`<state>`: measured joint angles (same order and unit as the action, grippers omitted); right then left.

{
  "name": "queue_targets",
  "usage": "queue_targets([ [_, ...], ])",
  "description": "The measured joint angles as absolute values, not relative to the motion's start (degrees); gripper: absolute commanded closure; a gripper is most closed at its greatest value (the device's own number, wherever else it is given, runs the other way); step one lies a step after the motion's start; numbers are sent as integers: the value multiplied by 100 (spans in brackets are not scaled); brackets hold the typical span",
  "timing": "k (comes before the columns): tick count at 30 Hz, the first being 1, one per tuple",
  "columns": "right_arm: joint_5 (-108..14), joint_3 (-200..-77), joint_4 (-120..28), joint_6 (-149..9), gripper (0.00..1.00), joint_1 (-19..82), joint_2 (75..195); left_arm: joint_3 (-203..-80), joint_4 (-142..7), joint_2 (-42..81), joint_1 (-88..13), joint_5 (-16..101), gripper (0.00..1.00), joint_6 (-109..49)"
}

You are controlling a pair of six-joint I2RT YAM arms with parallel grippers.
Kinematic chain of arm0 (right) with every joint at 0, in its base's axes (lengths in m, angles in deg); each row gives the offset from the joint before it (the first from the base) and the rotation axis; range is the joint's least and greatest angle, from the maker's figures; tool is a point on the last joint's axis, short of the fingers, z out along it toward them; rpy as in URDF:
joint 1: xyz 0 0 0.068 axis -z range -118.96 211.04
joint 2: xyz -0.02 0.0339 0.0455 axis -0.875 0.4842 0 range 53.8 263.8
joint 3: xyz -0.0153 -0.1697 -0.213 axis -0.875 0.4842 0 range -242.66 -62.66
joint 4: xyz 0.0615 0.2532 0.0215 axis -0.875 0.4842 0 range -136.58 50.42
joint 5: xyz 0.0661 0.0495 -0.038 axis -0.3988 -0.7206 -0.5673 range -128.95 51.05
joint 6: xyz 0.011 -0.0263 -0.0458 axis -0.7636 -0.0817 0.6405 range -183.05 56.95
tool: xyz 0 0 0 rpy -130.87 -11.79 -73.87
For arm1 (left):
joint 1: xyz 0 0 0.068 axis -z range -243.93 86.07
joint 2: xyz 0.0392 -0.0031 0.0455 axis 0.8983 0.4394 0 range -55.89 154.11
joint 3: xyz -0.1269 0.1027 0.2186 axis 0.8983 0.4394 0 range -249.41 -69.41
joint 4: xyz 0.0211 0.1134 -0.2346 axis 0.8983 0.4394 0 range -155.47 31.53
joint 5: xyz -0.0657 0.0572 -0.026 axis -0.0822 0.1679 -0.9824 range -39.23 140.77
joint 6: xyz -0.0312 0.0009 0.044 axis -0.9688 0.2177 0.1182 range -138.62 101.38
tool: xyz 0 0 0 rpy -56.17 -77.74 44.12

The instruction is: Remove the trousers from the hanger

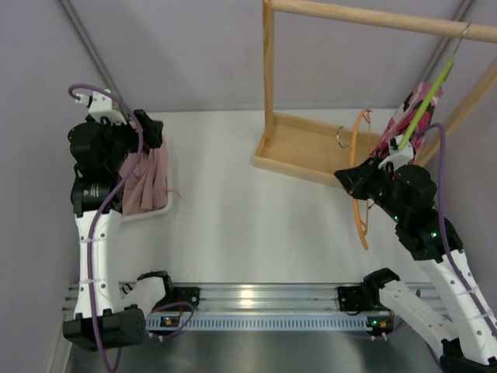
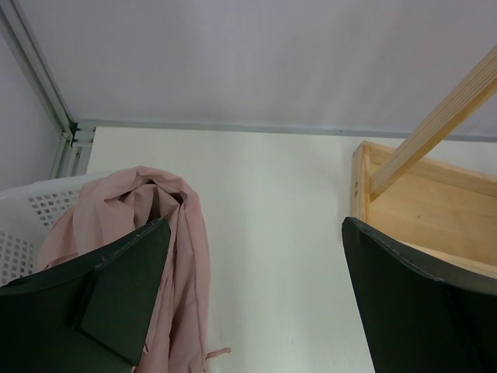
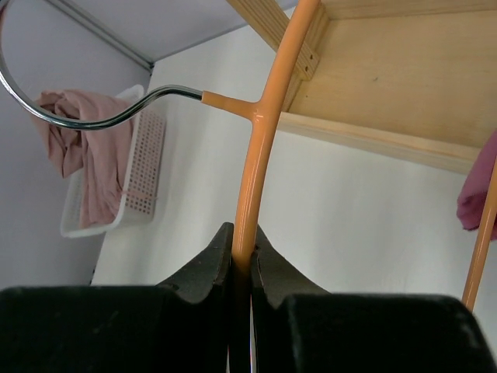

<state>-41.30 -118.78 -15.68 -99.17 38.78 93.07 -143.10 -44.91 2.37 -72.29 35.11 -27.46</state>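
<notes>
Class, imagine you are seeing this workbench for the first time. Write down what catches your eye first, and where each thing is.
The bare orange hanger stands out, pinched in the right claw in front of the wooden rack at the right. At the far left, the dusty-pink trousers lie slumped in a white basket, with the left claw open right by them. A lime-green hanger hangs from the rack's top rail.
</notes>
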Motion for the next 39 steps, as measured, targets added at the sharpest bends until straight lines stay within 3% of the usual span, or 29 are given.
queue_targets([
  [9, -5111, -11843, -1874, -9974, 100, 4204, 9289, -14310, -4541, 274, -7229, 3358, 2, -2884],
  [19, -8201, -11308, -3083, -11447, 100, 6573, 10131, -14310, -4640, 276, -7229, 3133, 2, -2890],
  [39, -9970, -10457, -5175, -13089, 100, 6684, 10214, -14199, -4878, 352, -7229, 2807, 2, -2993],
])
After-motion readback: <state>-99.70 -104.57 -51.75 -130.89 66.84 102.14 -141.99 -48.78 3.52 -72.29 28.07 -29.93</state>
